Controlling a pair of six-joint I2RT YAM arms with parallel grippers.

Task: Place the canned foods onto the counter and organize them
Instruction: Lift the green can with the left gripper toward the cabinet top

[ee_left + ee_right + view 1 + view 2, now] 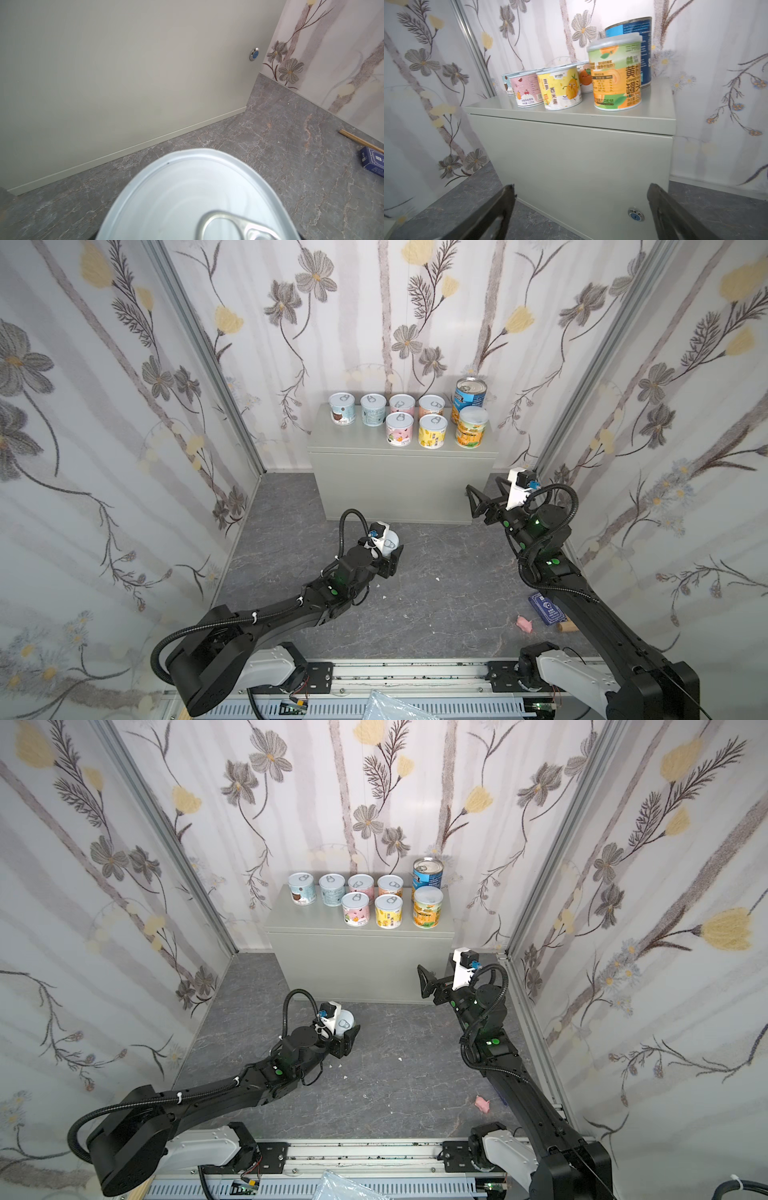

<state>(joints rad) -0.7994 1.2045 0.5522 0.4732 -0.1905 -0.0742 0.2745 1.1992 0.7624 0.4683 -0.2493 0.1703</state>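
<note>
- My left tool (387, 558) grips a short white-lidded can (392, 541) between its jaws; the counter (361, 439) stands ahead of it.
- My right tool (473, 502) stands wide open; eight cans (432, 431) sit upright on the counter, ahead of and above it.

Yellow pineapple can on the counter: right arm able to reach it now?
Probably yes. The right gripper is open and empty before the counter; the yellow pineapple can stands in the front row, nothing before it, though the pink can and orange-yellow can flank it closely.
</note>
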